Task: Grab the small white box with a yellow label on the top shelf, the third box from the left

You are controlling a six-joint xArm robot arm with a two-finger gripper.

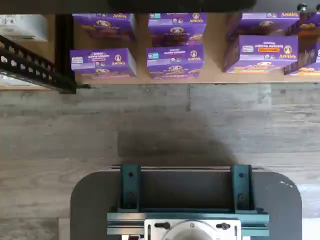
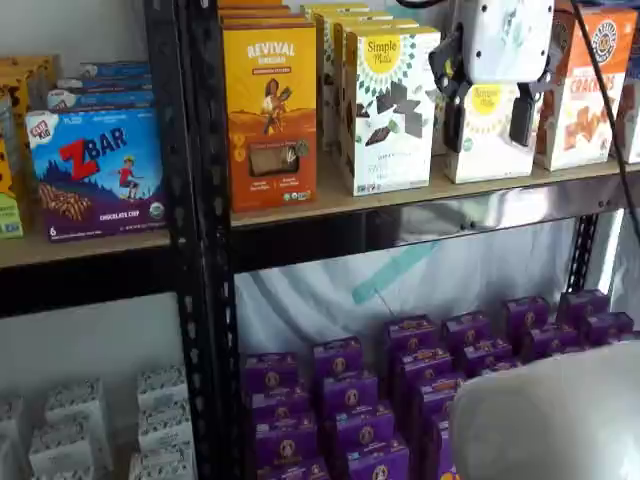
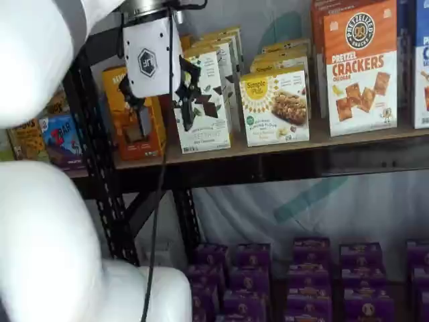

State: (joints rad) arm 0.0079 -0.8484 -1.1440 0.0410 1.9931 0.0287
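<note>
glossy white arm (image 3: 40,228), white gripper body (image 3: 149,57) with hexagon logo, black fingers (image 3: 186,90), black cable (image 3: 155,221)

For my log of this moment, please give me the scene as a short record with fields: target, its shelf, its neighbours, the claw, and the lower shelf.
target: the small white box, upright, yellow sunburst logo, front of its row
shelf: the top shelf, tan board
left neighbour: the taller white box with dark shapes
right neighbour: the crackers box, orange
claw: the claw hangs in front of the target in a shelf view; a gap shows between its black fingers, nothing held
lower shelf: the purple boxes in rows
</note>
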